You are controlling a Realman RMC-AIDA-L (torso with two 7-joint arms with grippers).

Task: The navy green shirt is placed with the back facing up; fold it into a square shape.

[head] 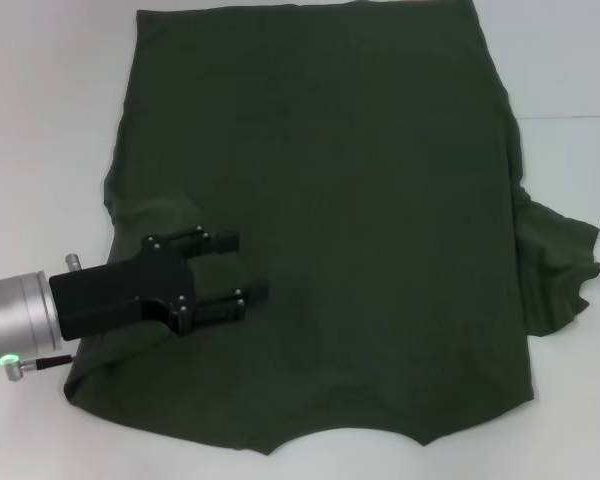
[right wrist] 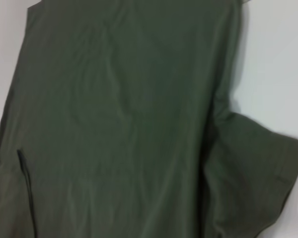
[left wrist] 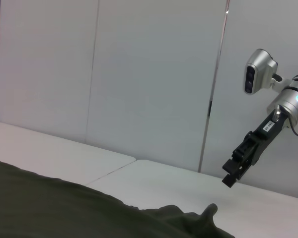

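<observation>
My left tool (head: 228,270) hovers released over the shirt (head: 360,200)'s near-left sleeve, positioned to pinch it; right tool (left wrist: 237,168) raised, open.

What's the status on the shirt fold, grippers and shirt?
Left gripper open, low over the shirt's left side. Right gripper raised off the table's right edge. Navy green shirt spread flat, left sleeve tucked in, right sleeve out. No obstruction seen.

black fingers (head: 225,241), silver wrist, green light

Plain dark olive-green shirt (head: 340,200)
</observation>
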